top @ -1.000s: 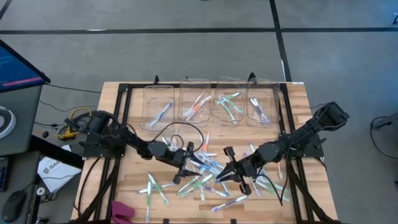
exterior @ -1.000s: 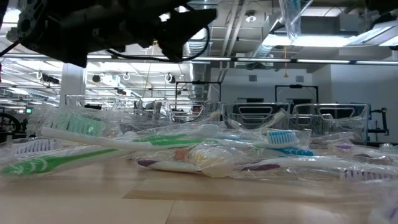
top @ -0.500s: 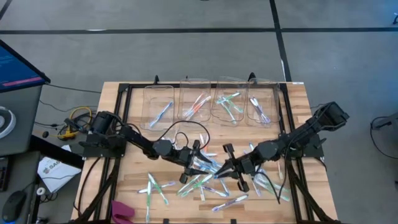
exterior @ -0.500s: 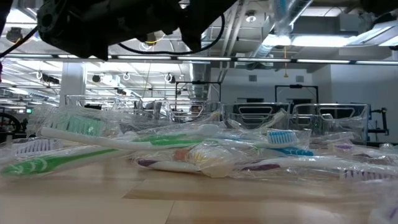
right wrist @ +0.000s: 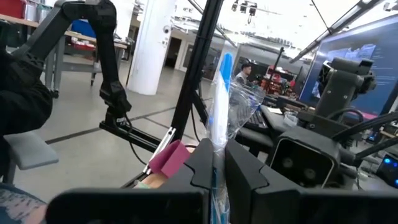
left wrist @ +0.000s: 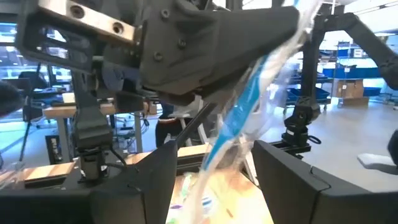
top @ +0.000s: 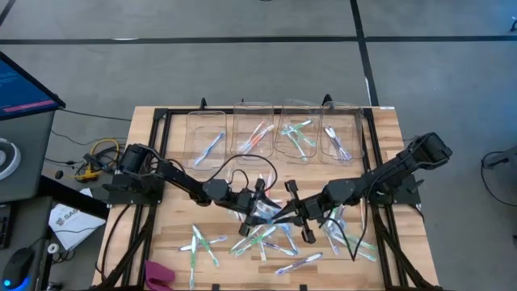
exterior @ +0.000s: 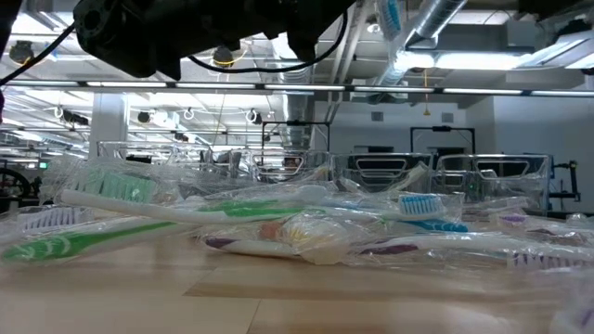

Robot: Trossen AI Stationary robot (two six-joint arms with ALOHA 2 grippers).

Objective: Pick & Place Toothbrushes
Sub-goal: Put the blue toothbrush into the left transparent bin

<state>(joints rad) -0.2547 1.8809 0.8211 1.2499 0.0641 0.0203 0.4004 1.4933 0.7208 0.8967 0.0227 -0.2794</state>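
Overall, the wooden table (top: pixel 161 121) carries a black frame and four clear bins (top: pixel 273 133) in a row toward 12 o'clock, each holding a few brushes. Loose wrapped toothbrushes (top: pixel 258 238) lie heaped on the boards from the centre toward 6 o'clock; the low view shows a green one (exterior: pixel 83 243) nearest the camera and a blue-bristled one (exterior: pixel 422 206) farther back.

Both arms reach inward and meet above the heap at table centre. The right gripper (top: pixel 284 214), entering from 3 o'clock, has its fingers (right wrist: pixel 245 168) closed on a blue-handled toothbrush in clear wrap (right wrist: pixel 219 99), which stands upright between them, clear of the table. The left gripper (top: pixel 260 206), entering from 9 o'clock, is spread wide just beside the same wrapped brush (left wrist: pixel 242 118); its fingers (left wrist: pixel 286 180) flank the wrap without clamping it.
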